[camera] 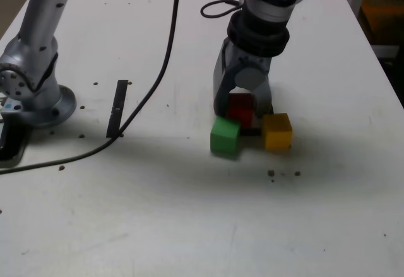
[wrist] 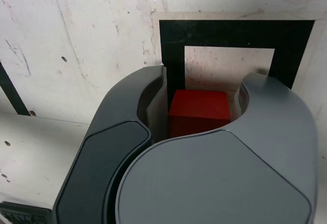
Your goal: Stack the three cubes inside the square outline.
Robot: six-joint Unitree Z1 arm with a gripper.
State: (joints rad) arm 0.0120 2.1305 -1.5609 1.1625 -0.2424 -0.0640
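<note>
apparently the gripper (camera: 242, 110) is clenched on the red cube (wrist: 199, 112): in the wrist view the cube sits between the 2 fingers, with the near finger faces close against its opposite sides. i judge that a grip, though the contact on the paler finger's side is hard to make out.

what the coming move turns on is where the other 2 cubes lie from that held 1. in the exterior view, the green cube (camera: 225, 136) is just in front of the red 1 and a little towards the exterior view's left, so near that their outlines meet. the yellow cube (camera: 278, 132) is towards the exterior view's right, apart from the green 1, with a piece of the black outline (wrist: 235, 32) showing between them. green is thus the nearer neighbour, yellow the farther.

the wrist view shows the red cube over a side of the outline and part of its white centre. i cannot tell whether it touches the table or hangs just above it.

no stack stands at this point. if red is to be the base, it likely needs to settle more squarely within the outline before release; a shift towards green could nudge that cube, so the safer way seems to be off green's side.
</note>
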